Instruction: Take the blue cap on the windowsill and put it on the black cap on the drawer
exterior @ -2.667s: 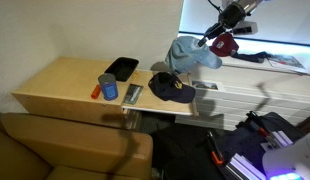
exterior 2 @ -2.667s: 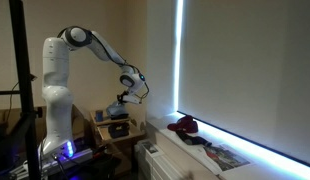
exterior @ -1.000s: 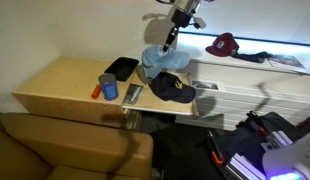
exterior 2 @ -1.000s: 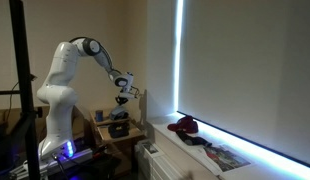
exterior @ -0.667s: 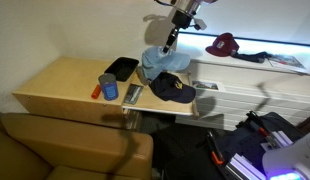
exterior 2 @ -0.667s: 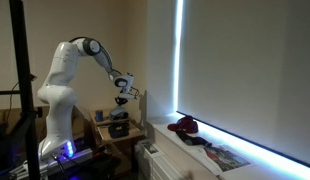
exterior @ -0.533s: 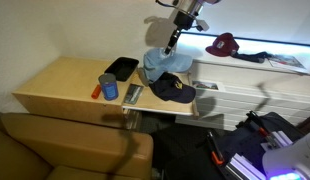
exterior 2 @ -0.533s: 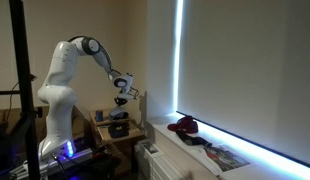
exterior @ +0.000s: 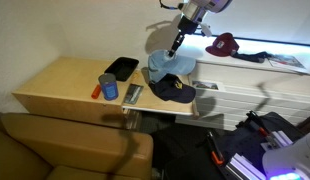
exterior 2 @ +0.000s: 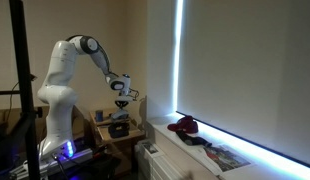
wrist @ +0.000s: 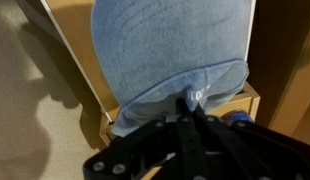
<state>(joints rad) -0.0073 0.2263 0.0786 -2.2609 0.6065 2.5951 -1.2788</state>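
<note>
The soft, pale blue cap [exterior: 167, 66] hangs limp, pinched at its edge by the hand [exterior: 174, 49], just over the black cap [exterior: 175, 91] lying at the tan desk [exterior: 65, 85]'s right end.

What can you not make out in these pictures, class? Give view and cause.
- Exterior view: whether the blue cap touches the black cap; their overlap hides it.
- Wrist view: the black cap, covered by the blue cap.
- Exterior view: the pincer's exact hold on the cloth, too small to see.
</note>
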